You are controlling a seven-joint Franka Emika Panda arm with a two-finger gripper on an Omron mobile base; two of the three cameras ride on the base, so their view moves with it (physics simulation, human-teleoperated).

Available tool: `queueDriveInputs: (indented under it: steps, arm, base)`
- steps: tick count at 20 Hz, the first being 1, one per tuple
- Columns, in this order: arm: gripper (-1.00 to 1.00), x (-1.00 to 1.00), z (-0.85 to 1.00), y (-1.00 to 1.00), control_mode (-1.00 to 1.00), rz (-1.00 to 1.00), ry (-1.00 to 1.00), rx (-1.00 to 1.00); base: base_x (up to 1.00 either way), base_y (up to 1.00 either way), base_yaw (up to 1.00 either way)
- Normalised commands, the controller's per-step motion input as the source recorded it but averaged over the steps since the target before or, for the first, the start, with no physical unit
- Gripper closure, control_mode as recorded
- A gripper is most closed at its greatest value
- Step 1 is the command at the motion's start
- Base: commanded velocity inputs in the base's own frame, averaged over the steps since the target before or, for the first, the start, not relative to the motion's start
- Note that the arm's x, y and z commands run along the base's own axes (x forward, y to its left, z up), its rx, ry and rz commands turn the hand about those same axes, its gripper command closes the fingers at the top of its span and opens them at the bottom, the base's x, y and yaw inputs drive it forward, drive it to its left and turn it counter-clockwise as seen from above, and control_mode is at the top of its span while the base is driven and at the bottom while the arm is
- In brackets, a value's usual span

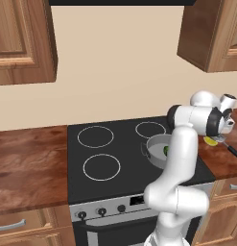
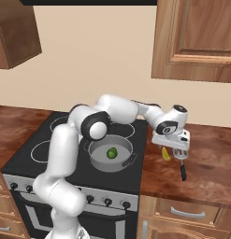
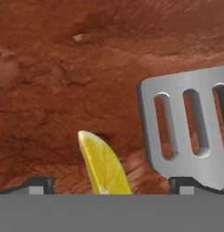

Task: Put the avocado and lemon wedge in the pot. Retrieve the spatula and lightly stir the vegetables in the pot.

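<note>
Hand view shows the lemon wedge point(image 3: 104, 166) lying on the brown wooden counter point(image 3: 86, 68), with its pointed end up in that picture, between the two dark fingertips point(image 3: 41, 185) of the hand. The hand point(image 3: 111, 188) is wide open and holds nothing; the wedge sits in the gap and does not touch either fingertip as far as one can see. Just beside the wedge lies the grey slotted blade of the spatula point(image 3: 190, 131), flat on the counter, and one fingertip stands in front of its lower edge.

From the right base view, the hand point(image 2: 174, 148) hangs low over the counter point(image 2: 205, 177) to the right of the stove point(image 2: 28, 158), directly above the lemon wedge point(image 2: 166, 154). The spatula point(image 2: 182, 165) lies next to it with its black handle toward the front edge. The avocado point(image 2: 111, 152) is already inside the pot point(image 2: 96, 158), which stands on the front right burner.

From the left base view, the pot point(image 1: 156, 149) is partly hidden behind the white arm, and the avocado point(image 1: 165, 150) shows inside it.
</note>
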Motion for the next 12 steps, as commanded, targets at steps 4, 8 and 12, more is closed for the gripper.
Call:
queueDriveInputs:
  steps: [4,8,12]
  arm:
    - [-1.00,0.00,-0.10,-0.03,-1.00,0.00,0.00,0.00]
    - [-1.00,-0.08,-0.15,0.00,-1.00,0.00,0.00,0.00]
    - [-1.00,-0.10,-0.24,0.00,-1.00,0.00,0.00,0.00]
  base:
    - [0.00,0.00,0.00]
    - [0.00,0.00,0.00]
    - [0.00,0.00,0.00]
